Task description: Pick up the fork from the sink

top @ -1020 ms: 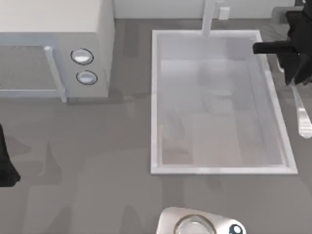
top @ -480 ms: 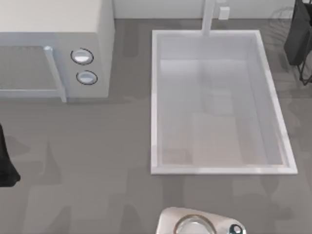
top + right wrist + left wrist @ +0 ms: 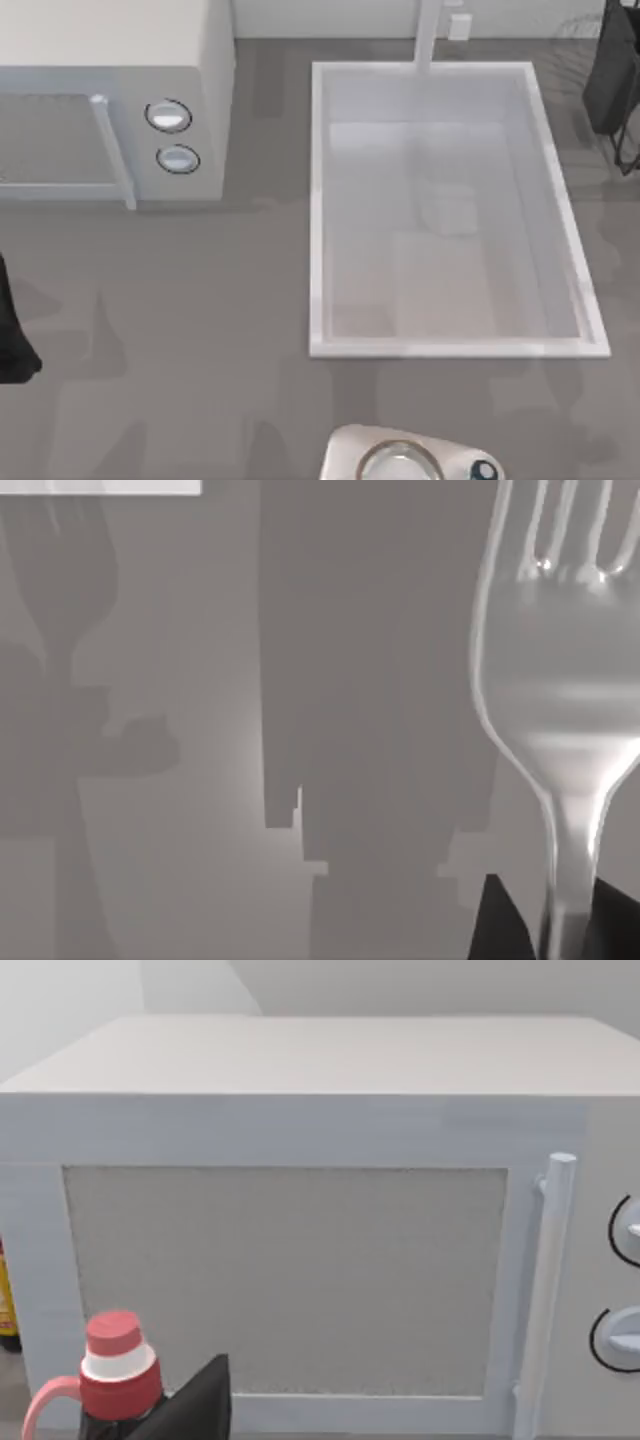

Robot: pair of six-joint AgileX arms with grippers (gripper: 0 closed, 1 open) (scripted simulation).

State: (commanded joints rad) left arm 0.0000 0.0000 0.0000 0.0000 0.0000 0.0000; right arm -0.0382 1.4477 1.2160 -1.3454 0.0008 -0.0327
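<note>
The fork [image 3: 560,680] hangs close in the right wrist view, silver, tines away from the wrist, its neck running down between two dark fingertips [image 3: 500,920]. My right gripper [image 3: 558,928] is shut on that neck, above grey countertop. From above, the right arm [image 3: 612,75] is out of view; a dark object stands at the far right, beyond the back right corner of the sink [image 3: 318,200]. The pale rectangular basin lies bare inside. My left arm [image 3: 10,340] is parked at the left edge.
A white microwave [image 3: 110,100] with two round knobs stands at the back left. A faucet post [image 3: 428,35] rises behind the sink. A shiny metal object [image 3: 400,460] sits at the front edge. A red-capped bottle [image 3: 115,1365] stands before the microwave door.
A second ago the right gripper held the fork over the sink's right rim. It has since moved out of the top view; the fork no longer shows from above.
</note>
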